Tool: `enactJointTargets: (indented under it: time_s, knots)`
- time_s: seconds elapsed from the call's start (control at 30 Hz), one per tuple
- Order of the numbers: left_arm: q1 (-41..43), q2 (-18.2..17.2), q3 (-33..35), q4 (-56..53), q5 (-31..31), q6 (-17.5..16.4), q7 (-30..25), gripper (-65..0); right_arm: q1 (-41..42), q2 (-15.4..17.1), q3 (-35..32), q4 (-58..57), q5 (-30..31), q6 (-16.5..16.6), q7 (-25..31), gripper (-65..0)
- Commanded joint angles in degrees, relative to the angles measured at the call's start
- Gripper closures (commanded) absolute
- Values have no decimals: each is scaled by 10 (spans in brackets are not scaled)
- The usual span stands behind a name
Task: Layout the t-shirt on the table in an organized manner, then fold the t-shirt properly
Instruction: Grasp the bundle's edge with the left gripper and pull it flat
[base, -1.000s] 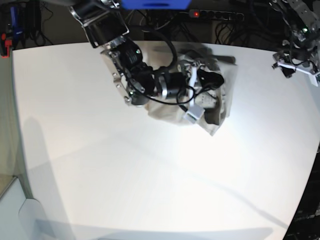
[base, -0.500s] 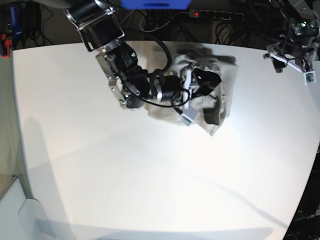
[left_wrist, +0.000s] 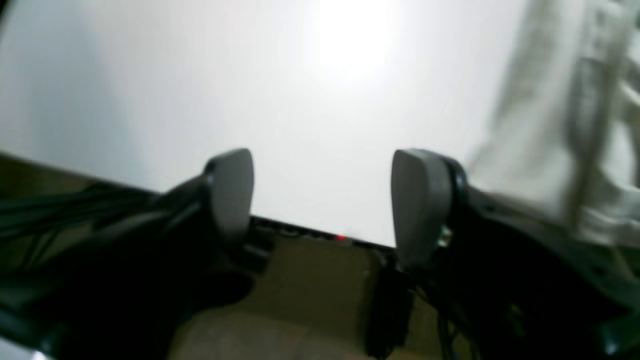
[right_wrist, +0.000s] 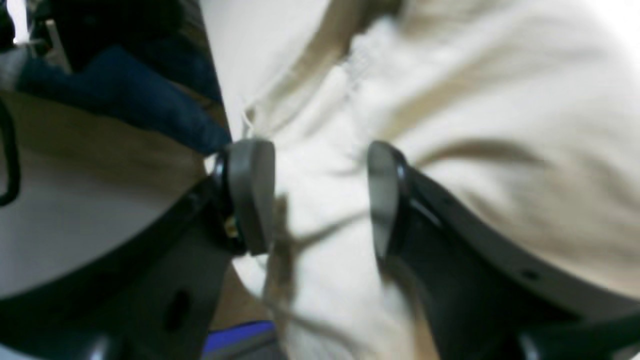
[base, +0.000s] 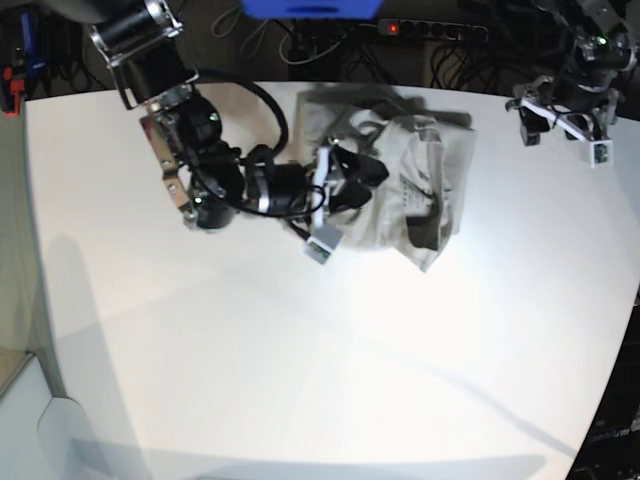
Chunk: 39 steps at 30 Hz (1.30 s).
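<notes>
Two end effectors are in our view: our right end effector (right_wrist: 320, 197) is spread open with nothing gripped, right over the crumpled t-shirt (base: 420, 185) at the worktop's (base: 300, 350) far side. Our left end effector (left_wrist: 322, 200) is also open and empty, well apart from the shirt near the far edge.

T-shirt (base: 420, 180) bunched on table (base: 300, 350), far side.

A power strip (base: 430, 30) with a lit red switch lay behind the far edge among dark cables (base: 330, 45), near a blue panel (base: 310, 8).
</notes>
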<state>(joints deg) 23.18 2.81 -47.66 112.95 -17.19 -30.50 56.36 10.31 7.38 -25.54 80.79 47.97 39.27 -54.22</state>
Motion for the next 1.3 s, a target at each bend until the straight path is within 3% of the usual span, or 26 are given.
enactJointTargets:
  time_s: [0.0, 0.27, 0.37, 0.57, 0.67, 0.93, 1.27]
  knots:
    - [0, -6, -1, 12, -25, -8, -10, -419, 10, 4, 5, 30, 22, 7, 12, -309]
    - [0, -12, 40, 15, -176, -8, 57, -420, -35, 44, 89, 81, 22, 7, 9, -310]
    - [-1, -11, 61, 15, -198, -8, 58, -420, -46, 52, 104, 82, 22, 7, 9, -310]
    - [0, -9, 113, 9, -197, -7, 50, -418, -50, 62, 107, 82, 22, 7, 9, -310]
    - [-1, 12, 120, 9, -195, -7, 49, -417, -50, 63, 107, 80, 22, 7, 9, -310]
    - [-10, 60, 123, 9, -109, -7, 38, -416, -50, 63, 111, 78, 22, 7, 9, -310]
    - [-28, 62, 124, -50, -98, -8, 39, -415, -48, 62, 111, 78, 22, 7, 9, -310]
